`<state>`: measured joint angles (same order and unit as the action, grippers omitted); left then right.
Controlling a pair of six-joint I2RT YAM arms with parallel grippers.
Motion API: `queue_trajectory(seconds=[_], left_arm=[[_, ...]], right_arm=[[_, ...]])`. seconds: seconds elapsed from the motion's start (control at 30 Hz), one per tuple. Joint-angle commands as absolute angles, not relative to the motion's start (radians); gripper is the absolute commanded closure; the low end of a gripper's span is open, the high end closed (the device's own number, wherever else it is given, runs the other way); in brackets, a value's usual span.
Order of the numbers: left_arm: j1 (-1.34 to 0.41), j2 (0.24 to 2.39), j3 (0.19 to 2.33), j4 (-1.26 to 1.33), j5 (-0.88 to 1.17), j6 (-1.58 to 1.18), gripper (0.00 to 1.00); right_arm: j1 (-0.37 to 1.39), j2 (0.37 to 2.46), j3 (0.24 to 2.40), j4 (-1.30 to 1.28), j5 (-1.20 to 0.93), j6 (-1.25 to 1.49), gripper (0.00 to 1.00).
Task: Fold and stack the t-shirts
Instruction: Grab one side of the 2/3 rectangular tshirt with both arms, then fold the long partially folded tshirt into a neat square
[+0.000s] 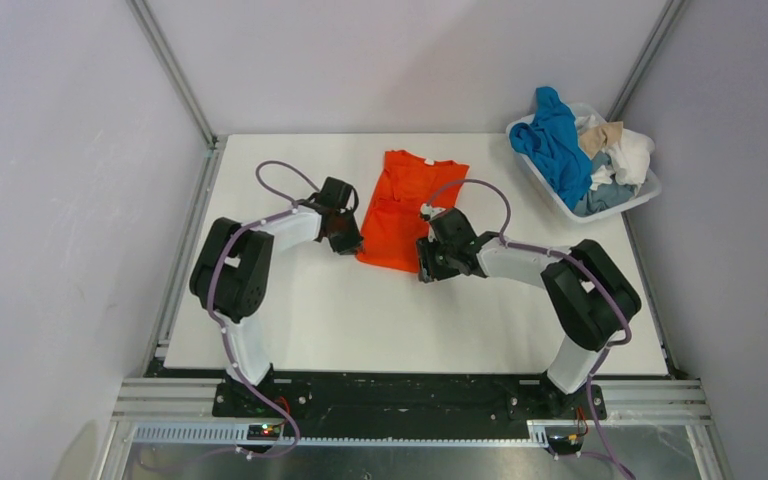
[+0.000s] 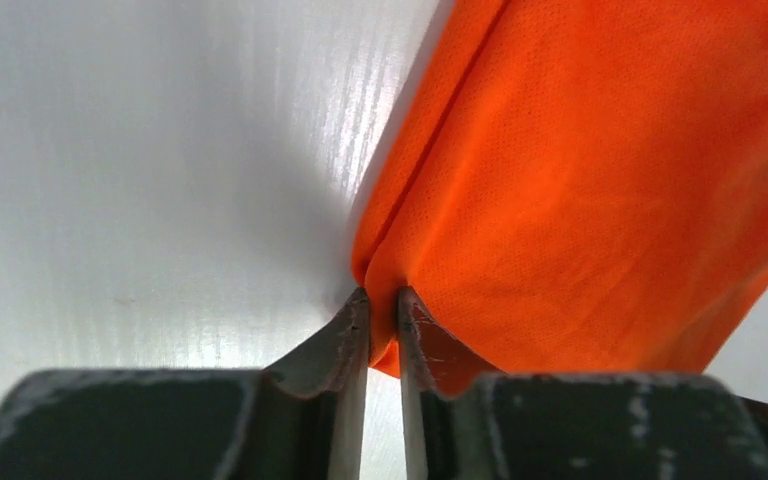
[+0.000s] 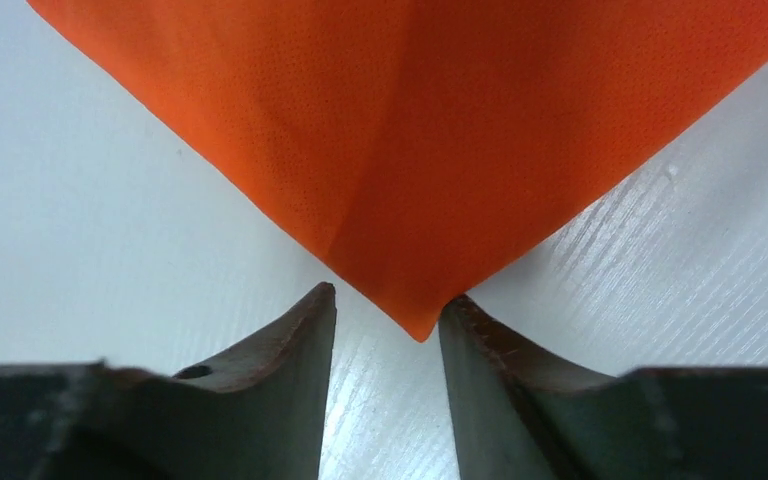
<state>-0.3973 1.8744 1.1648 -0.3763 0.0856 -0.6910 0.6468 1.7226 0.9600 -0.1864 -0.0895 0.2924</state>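
Early in the job, by the look of it. Only one garment out on the surface [image 1: 360,320]: the orange shirt [image 1: 410,195], flat, a little past the middle toward twelve o'clock, seemingly narrowed lengthwise into a tall strip, though hard to confirm from above. Left hand [image 1: 345,240] at its seven o'clock corner, closed to a sliver in the wrist view, with a doubled edge of the cloth caught between the fingers [image 2: 355,330]. Right hand [image 1: 427,262] at the five o'clock corner, narrowly parted, with the tip of the cloth lying in the gap and no clear pinch on it yet. Probably set up for the crosswise fold, near hem to be carried toward twelve o'clock. Left to do: that fold, then everything else. Heaped in the white basket [image 1: 570,210] at two o'clock, all crumpled: a blue shirt [image 1: 558,145], a beige shirt [image 1: 600,135], a white shirt [image 1: 632,150] and a pale grey-blue shirt [image 1: 605,197]. No stack begun anywhere. No brand, label, print or writing legible on the cloth, the basket or the arms.
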Motion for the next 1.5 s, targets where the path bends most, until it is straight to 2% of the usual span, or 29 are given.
queue_trajectory(seconds=[0.0,0.03,0.07,0.13,0.2,0.43,0.6,0.7,0.83,1.07,1.27,1.47], left_arm=[[-0.414,1.909,1.174,-0.361,0.097,-0.703,0.93],[-0.414,1.908,1.169,-0.358,0.096,-0.701,0.97],[-0.416,1.902,1.163,-0.350,0.091,-0.701,0.99],[-0.417,1.872,1.126,-0.327,0.087,-0.705,1.00],[-0.420,1.818,1.067,-0.298,0.084,-0.714,1.00],[-0.466,1.464,0.725,-0.244,0.054,-0.770,1.00],[-0.495,1.067,0.499,-0.259,0.100,-0.843,1.00],[-0.514,0.796,0.455,-0.338,0.096,-0.881,1.00],[-0.523,0.594,0.508,-0.476,0.045,-0.881,1.00],[-0.525,0.640,0.673,-0.508,0.006,-0.818,1.00],[-0.524,0.860,0.849,-0.493,-0.121,-0.776,1.00],[-0.523,1.126,0.994,-0.430,-0.098,-0.753,1.00]], right_arm=[[0.653,1.758,0.960,-0.169,-0.071,0.306,0.62],[0.653,1.758,0.960,-0.170,-0.071,0.308,0.67],[0.653,1.758,0.958,-0.173,-0.071,0.310,0.78],[0.654,1.744,0.950,-0.181,-0.077,0.315,0.92],[0.676,1.720,0.938,-0.199,-0.086,0.319,1.00],[0.816,1.540,0.859,-0.320,-0.151,0.386,1.00],[0.974,1.383,0.826,-0.425,-0.232,0.467,1.00],[1.036,1.265,0.825,-0.461,-0.278,0.500,1.00],[1.034,1.128,0.823,-0.489,-0.347,0.518,1.00],[0.903,0.990,0.817,-0.516,-0.487,0.517,1.00],[0.665,0.990,0.790,-0.488,-0.578,0.477,1.00],[0.492,1.074,0.752,-0.391,-0.666,0.488,1.00]])
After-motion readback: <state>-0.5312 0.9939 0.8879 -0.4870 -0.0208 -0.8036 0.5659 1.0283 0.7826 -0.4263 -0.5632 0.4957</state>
